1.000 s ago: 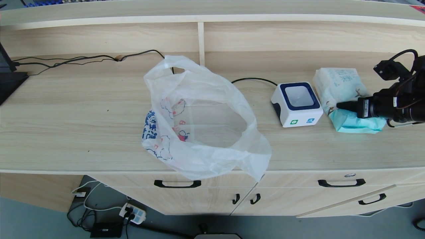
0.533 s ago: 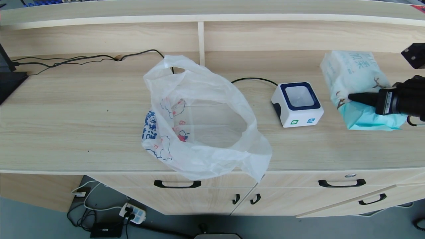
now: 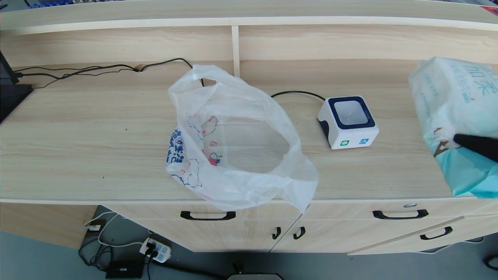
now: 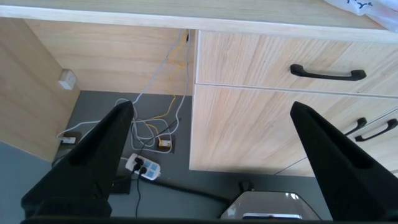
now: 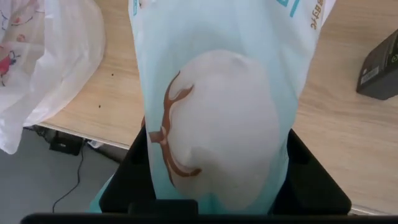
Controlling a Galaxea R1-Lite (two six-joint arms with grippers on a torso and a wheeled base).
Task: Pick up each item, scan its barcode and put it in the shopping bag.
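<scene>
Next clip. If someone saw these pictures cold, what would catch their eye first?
First, the big white and teal pack of tissues held above the right end of the counter, clamped in the right claw. Next, the crumpled white plastic bag lying open mid-counter, with a small white and blue scanner standing between bag and pack. The left claw hangs open above counter height, facing the drawers.

My right gripper sits raised at the far right of the head view, one black finger on each side of the tissue pack, clamped firmly on it. My left gripper hangs above counter height, fingers spread wide, holding nothing.
</scene>
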